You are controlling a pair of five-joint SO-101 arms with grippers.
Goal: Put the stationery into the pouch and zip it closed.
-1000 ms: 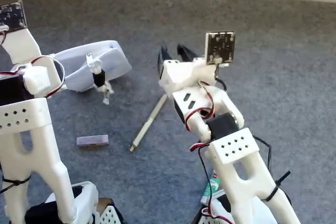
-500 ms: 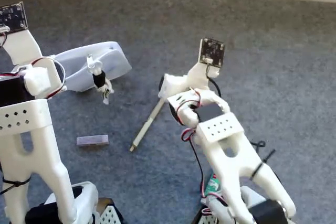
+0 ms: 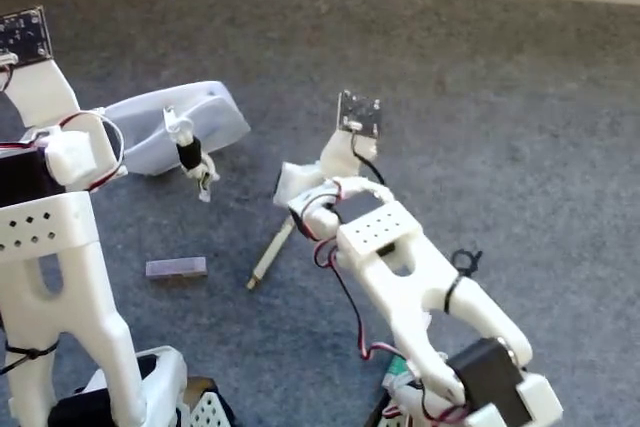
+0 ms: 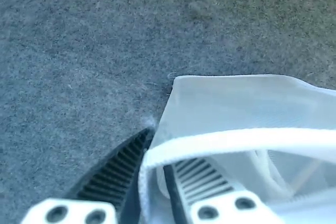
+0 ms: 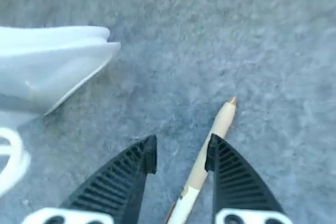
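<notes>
White pouch (image 3: 215,117) unfilled, pen (image 5: 218,124) not yet gripped
The pouch is clamped at its rim by the left gripper (image 4: 157,153) near the surface's (image 3: 520,97) left edge. The pen lies mid-surface between the right gripper's (image 5: 181,150) open jaws. A grey block (image 3: 176,268) and the zipping remain.

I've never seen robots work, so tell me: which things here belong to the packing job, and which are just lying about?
Job: pouch, held at its rim by the left tool; cream pen under the open right tool; small grey block.
Lying about: green-and-white item at the near edge; grey carpet.
</notes>
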